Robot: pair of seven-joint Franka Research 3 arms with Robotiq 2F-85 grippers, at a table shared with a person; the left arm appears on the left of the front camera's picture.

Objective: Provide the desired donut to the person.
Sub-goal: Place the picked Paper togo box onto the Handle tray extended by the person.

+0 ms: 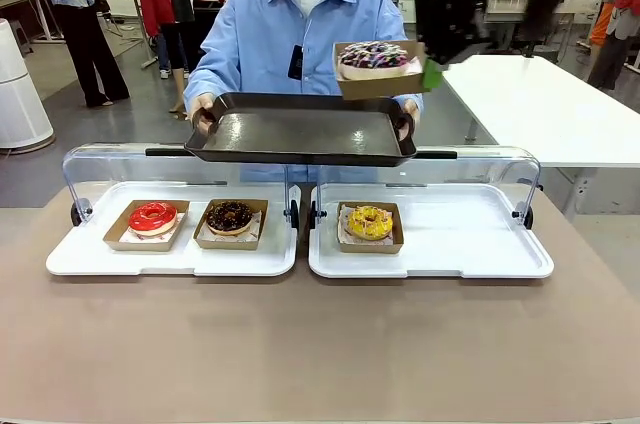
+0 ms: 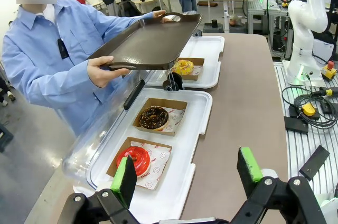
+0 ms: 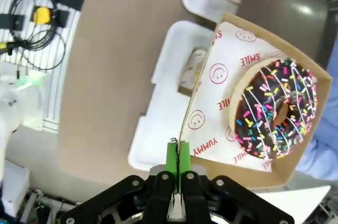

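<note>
Above the dark tray (image 1: 300,134) the person (image 1: 265,34) holds, the right gripper (image 3: 178,152) pinches the box (image 1: 378,87) wall beside the sprinkled donut (image 1: 373,56).

The front view looks down at a slant across the brown table (image 1: 320,344) at the person (image 1: 270,34) on the far side, from mid distance. The left wrist view sits above the table's left end and looks along it. Both views share the person, the dark tray (image 1: 300,134) and the chocolate donut (image 1: 230,216). The right wrist view looks steeply down, close over the sprinkle donut box (image 3: 243,174), which the front view shows right of centre in its upper part.
</note>
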